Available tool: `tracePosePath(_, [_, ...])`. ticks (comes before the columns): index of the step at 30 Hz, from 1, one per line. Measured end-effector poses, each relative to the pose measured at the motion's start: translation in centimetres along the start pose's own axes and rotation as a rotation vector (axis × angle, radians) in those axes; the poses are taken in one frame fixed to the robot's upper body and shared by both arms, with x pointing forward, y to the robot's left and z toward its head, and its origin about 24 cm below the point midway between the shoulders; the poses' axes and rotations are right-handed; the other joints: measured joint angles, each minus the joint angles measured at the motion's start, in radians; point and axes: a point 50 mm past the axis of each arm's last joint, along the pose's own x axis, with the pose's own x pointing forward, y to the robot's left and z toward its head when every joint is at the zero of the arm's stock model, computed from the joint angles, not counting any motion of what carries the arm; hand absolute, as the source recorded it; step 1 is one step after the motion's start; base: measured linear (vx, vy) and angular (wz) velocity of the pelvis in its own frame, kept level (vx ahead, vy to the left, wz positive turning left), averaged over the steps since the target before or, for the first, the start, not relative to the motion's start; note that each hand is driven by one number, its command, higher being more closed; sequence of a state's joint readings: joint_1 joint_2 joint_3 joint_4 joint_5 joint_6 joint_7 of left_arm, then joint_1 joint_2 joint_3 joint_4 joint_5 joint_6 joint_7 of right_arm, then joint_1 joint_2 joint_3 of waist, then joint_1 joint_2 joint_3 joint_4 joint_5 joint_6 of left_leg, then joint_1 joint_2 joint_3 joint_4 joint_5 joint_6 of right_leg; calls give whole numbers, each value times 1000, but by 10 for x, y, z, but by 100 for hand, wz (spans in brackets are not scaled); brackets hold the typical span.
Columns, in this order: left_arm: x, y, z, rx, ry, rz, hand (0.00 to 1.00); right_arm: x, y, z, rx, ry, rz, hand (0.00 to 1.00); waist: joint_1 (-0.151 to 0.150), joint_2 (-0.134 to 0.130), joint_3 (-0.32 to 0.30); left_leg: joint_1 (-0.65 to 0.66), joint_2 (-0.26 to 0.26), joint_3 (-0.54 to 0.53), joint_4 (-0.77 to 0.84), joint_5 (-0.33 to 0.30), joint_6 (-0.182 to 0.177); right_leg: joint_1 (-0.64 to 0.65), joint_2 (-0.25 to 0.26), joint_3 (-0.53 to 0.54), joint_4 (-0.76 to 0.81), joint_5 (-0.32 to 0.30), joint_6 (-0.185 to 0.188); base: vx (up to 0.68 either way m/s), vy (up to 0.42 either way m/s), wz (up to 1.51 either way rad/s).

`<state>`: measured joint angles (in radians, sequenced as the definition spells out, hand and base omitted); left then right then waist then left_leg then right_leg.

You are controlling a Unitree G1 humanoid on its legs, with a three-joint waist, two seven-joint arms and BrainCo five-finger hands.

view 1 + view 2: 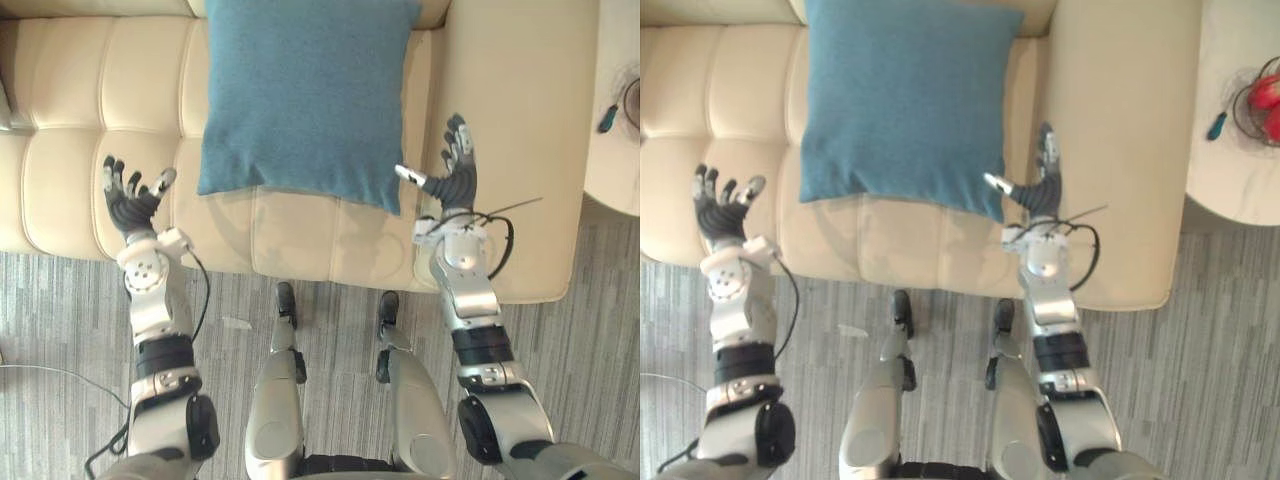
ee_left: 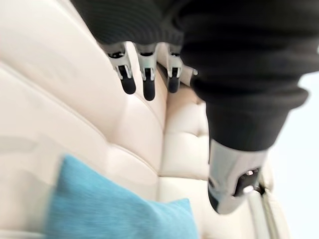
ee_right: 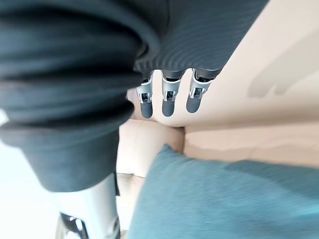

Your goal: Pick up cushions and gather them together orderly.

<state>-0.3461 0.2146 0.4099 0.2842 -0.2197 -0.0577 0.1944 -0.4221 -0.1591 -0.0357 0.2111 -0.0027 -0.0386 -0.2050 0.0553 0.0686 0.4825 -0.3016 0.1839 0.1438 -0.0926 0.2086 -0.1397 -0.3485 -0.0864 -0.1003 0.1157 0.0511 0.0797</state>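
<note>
Left eye view: a square teal fabric cushion (image 1: 305, 95) was recorded on the cream tufted leather sofa (image 1: 80, 100), just beside the thumb of the right hand (image 1: 455, 178) and apart from the left hand (image 1: 130, 200). Both hands were spread and empty. The approach step was judged in hand; an inward grasp was required next.

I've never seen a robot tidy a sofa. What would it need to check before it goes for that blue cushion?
1. Blue cushion within reach: ok, it lies on the cream sofa between the two hands.
2. Left hand free: ok, fingers spread, holding nothing, apart from the cushion.
3. Right hand free: ok, fingers straight, by the cushion's near right corner.
4. Right thumb touching the cushion: cannot tell.
5. Cushion's top clear: ok, nothing lies on it.
6. Grip on the cushion: not ok, neither hand has closed on it.
</note>
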Motion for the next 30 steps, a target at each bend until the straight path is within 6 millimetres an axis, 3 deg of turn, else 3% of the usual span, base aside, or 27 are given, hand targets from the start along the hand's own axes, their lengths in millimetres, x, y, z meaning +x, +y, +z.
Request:
tracePosePath(1, [-7,6,-10,22,33,-2,0,-7,-2,-10,-2,36,9,0,0,-1,-10,8,-1,-3,0,5,1,8,0,0,-2,2,-3,51,-17,14])
tracePosePath(3, [-37,23,-50,99,190,-42,0,-38,-4,-57,9,230,80,0,0,-11,-81,44,-6,-15,-9,-4,1,54,-2,-3,-26,-2,1,97,-23,9])
tracePosePath(4, [-45,27,-62,115,240,-51,0,-46,-5,-69,3,283,92,0,-1,-13,-106,49,-7,-16,-9,-16,1,66,-2,-5,-36,-4,3,123,-20,8])
tracePosePath(6, [-83,42,-107,151,454,-69,0,-87,-13,-115,-11,499,138,0,-4,-26,-190,87,-17,-19,-9,-29,7,124,-11,-16,-63,-15,12,167,-2,14])
tracePosePath(9, [-116,53,-140,163,630,-65,0,-124,-20,-147,-24,674,162,0,-10,-42,-248,115,-29,-21,-9,-44,9,163,-20,-23,-81,-22,18,113,20,11])
tracePosePath(11, [-149,64,-167,165,797,-36,0,-165,-26,-178,-16,875,155,0,-16,-63,-292,138,-40,-22,-9,-55,13,197,-31,-25,-102,-24,23,87,36,5])
tracePosePath(12, [-154,64,-171,166,821,-33,0,-171,-26,-182,-17,904,152,0,-17,-66,-297,142,-41,-23,-9,-57,14,201,-33,-25,-105,-24,23,61,33,3])
tracePosePath(14, [-188,71,-193,199,984,-14,0,-214,-28,-203,-22,1098,131,0,-22,-78,-325,177,-50,-21,-11,-69,12,243,-40,-23,-123,-27,28,53,32,0])
tracePosePath(15, [-193,72,-195,200,1006,-9,0,-221,-29,-206,-21,1125,129,0,-22,-80,-329,183,-51,-20,-11,-72,13,249,-41,-22,-125,-27,29,52,25,-1])
tracePosePath(17, [-223,78,-208,220,1136,15,0,-257,-29,-216,4,1270,90,0,-33,-83,-362,212,-55,-19,-17,-86,10,281,-44,-21,-141,-35,36,17,6,0])
tracePosePath(19, [-235,83,-210,243,1180,18,0,-268,-30,-217,6,1313,75,0,-44,-83,-378,217,-55,-17,-17,-91,6,283,-44,-20,-141,-40,34,2,1,-2])
tracePosePath(30, [-250,89,-214,333,1247,-19,0,-284,-42,-221,21,1388,-48,0,-62,-78,-417,260,-55,5,-17,-122,-1,318,-43,6,-145,-57,35,15,-1,-4])
